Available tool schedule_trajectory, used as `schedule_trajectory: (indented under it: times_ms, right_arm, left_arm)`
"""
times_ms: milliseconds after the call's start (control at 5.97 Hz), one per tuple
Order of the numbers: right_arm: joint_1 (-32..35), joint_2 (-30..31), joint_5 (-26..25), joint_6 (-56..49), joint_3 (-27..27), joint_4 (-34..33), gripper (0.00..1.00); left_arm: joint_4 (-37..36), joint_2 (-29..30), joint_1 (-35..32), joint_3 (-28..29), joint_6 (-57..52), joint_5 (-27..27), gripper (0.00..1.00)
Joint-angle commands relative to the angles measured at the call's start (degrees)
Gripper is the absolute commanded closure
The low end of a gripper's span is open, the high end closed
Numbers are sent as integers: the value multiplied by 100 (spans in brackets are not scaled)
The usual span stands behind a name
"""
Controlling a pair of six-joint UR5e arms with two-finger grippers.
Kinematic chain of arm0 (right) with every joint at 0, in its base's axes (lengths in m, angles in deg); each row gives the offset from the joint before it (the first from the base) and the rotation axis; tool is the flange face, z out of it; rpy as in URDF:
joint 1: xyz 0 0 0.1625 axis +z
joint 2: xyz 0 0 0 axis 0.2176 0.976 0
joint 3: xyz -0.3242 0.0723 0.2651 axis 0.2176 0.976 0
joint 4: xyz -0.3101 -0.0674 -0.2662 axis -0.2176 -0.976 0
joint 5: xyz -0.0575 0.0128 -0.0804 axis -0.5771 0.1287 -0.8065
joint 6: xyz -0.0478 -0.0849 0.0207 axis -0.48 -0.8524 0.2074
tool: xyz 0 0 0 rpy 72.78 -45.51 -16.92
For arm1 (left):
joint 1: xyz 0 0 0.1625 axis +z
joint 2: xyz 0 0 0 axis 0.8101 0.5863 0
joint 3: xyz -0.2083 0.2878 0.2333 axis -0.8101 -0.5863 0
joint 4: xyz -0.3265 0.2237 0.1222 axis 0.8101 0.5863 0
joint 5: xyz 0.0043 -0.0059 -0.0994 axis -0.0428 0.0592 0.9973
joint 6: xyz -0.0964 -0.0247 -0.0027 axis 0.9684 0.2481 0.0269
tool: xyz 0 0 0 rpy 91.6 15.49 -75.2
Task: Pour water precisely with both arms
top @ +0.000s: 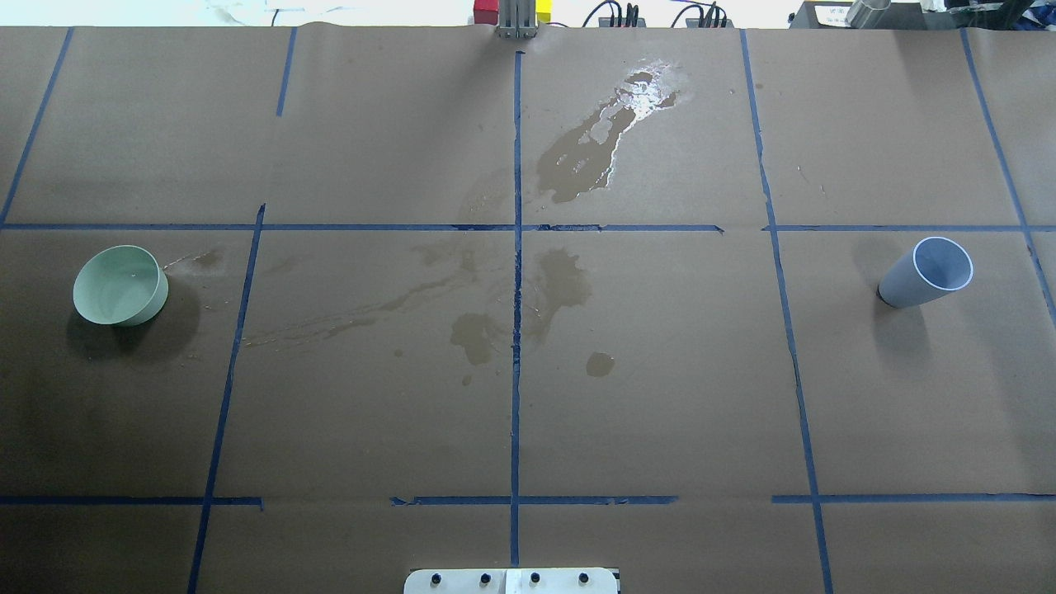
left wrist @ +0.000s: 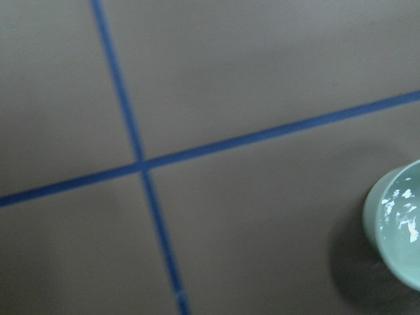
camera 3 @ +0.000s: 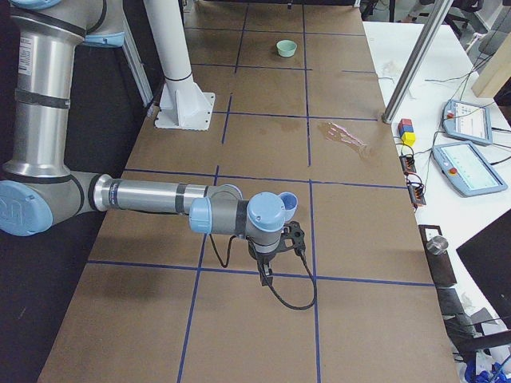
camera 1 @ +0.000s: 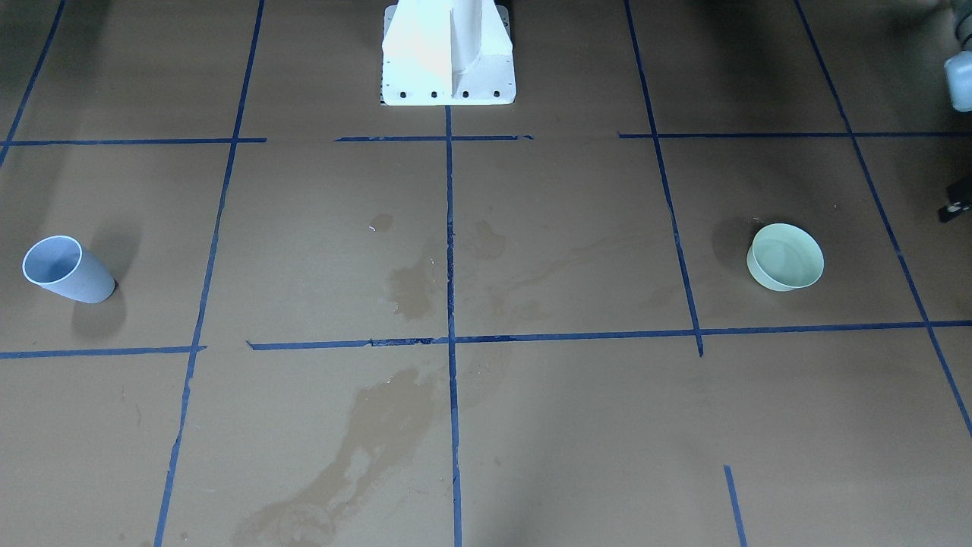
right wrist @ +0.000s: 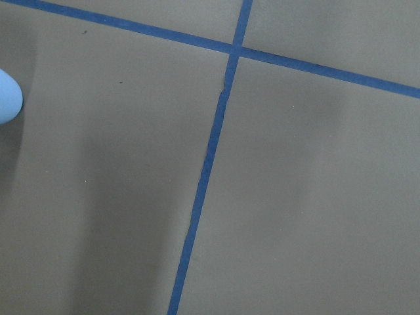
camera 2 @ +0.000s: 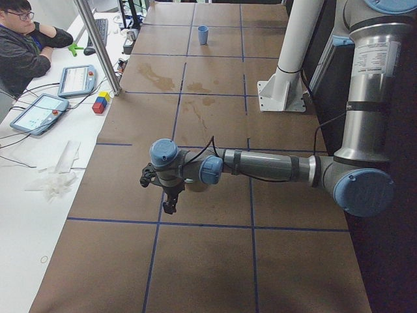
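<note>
Shows the left tool (camera 2: 171,203) at the end of the left arm (camera 2: 273,166), low over the desk (camera 2: 215,261) and pointing down. Shows it spread, not pressed together. Finds the green bowl (top: 120,286) just beside that tool, upright on the desk, mostly hidden behind the wrist in the left-end view and cut off by the right edge of the left wrist view. Catches the water (left wrist: 403,210) inside that bowl as a faint bright sheen.

Shows the right tool (camera 3: 267,275) likewise low and pointing down, at the end of the right arm (camera 3: 152,195). Shows it spread here too, not pressed together. Finds the blue cup (top: 924,272) just beside this tool, upright, peeking out behind the wrist cap in the right-end view and showing only as a pale sliver at the left edge of the right wrist view. Cannot tell whether any liquid inside.

Puts bowl and cup well apart, each near its own tool. Notes dark wet patches (top: 561,280) on the brown paper between the two tools, and a glinting puddle (top: 577,169) farther out from both. Notes blue tape lines (top: 517,247) gridding the desk, and the white pedestal (camera 1: 448,53) well back from both tools.
</note>
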Motion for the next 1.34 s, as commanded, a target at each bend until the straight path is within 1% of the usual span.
schedule_trajectory:
  times_ms: [0,167,335,502,670,1172]
  right_arm:
    - [0,0,-2,0,-5,0,0]
    - [0,0,6,0,-5,0,0]
    - [0,0,7,0,-5,0,0]
    - [0,-9,7,0,-14,0,0]
    - [0,-9,7,0,-5,0,0]
    - [-9,0,7,0,4,-9,0]
  left_arm:
    - [-839,-331,-574,-408,-411,21,0]
    - [-726,-430,-567,-471,-376,30,0]
    - [-386,-492,-567,-359,-402,30,0]
    - [-278,-519,-567,-401,-385,13,0]
    - [-259,-563,-550,-315,-402,21,0]
    - [-268,-563,-532,-340,-437,21,0]
